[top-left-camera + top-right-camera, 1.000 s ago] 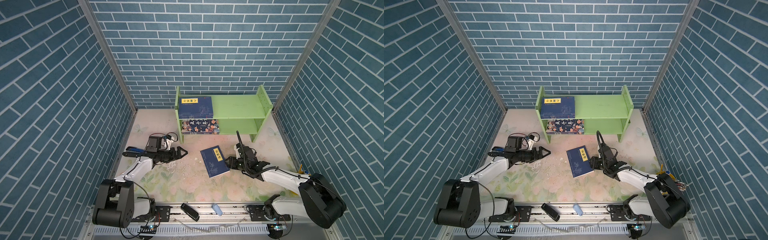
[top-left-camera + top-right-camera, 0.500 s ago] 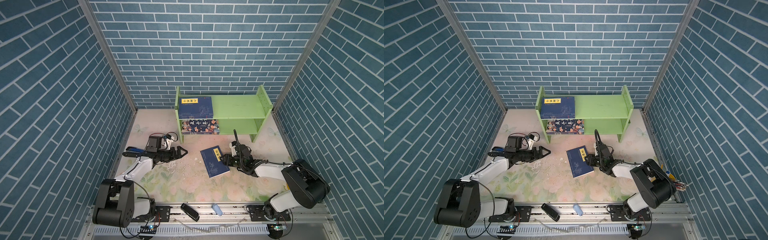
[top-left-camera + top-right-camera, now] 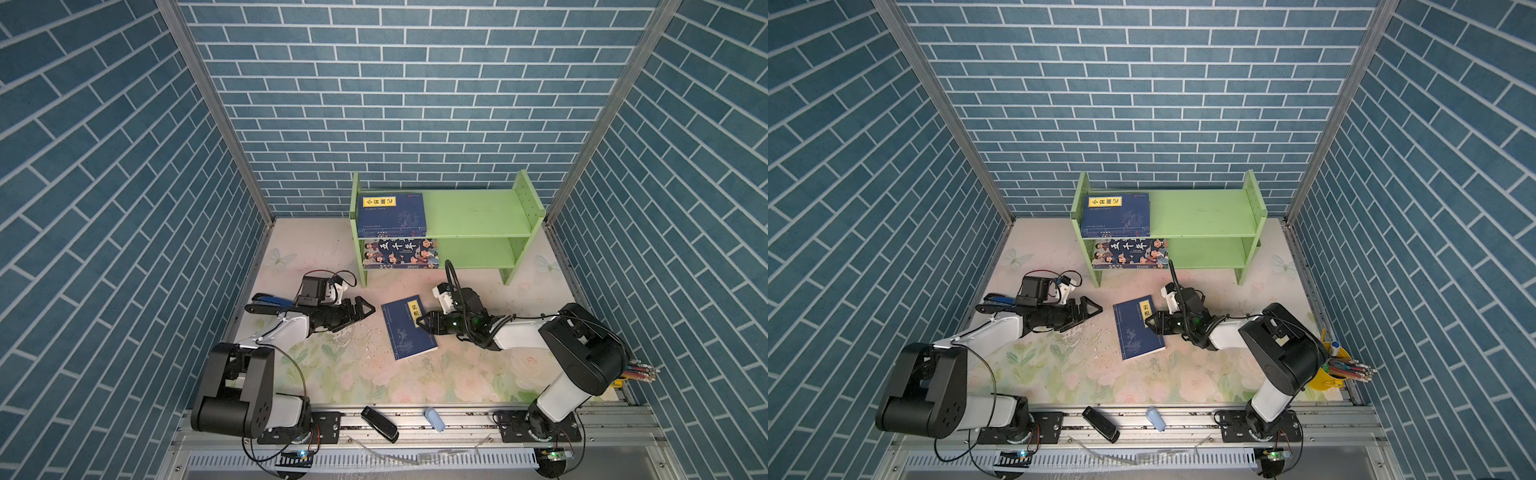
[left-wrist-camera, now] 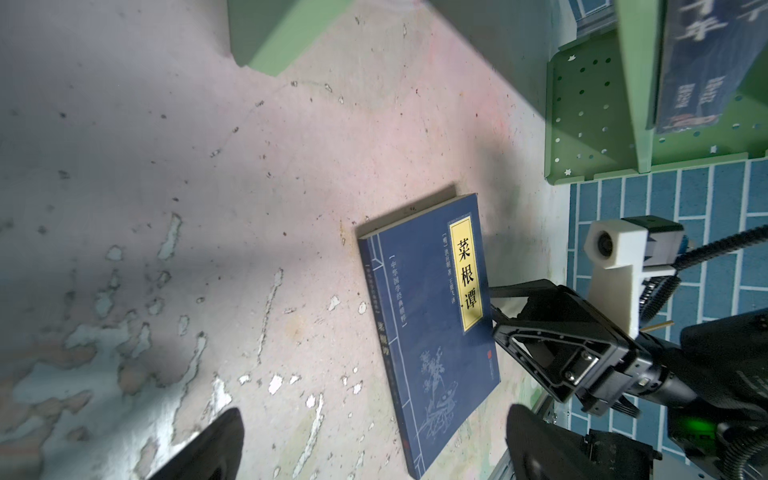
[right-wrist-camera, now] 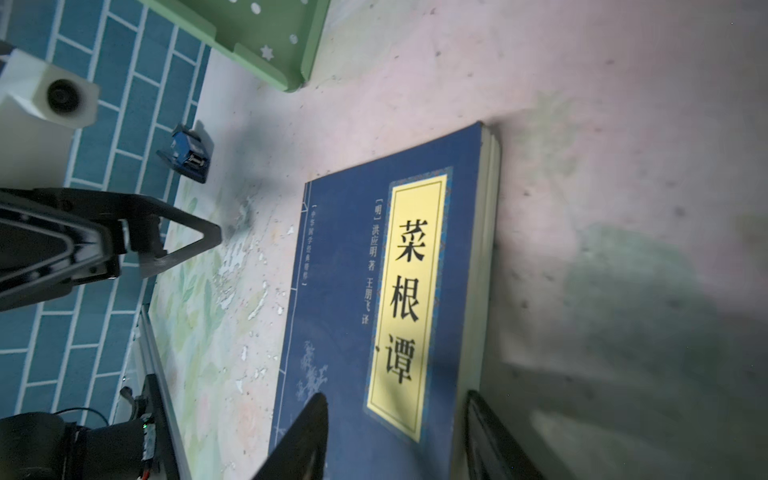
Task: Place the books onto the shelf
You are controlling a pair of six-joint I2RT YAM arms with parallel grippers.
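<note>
right gripper point(image 3: 419, 322): jaws apart, astride long edge of thin navy book point(image 3: 405, 338) lying flat on tabletop point(image 3: 478, 374) | left gripper point(image 3: 366, 310): jaws wide apart, empty, same book just ahead of tips | shelf point(image 3: 473, 212): beyond both grippers, holding two other books point(image 3: 390, 214)

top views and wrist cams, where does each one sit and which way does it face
Top views: high above the robot's base side, looking down at the table and the green shelf by the far wall; both arms, left gripper and right gripper show.
Left wrist: low over the table, facing the navy book; left gripper open, right gripper beyond.
Right wrist: low, close on the book's yellow label; right gripper at the book's edge.
Shared: both wrist views show that book.
</note>
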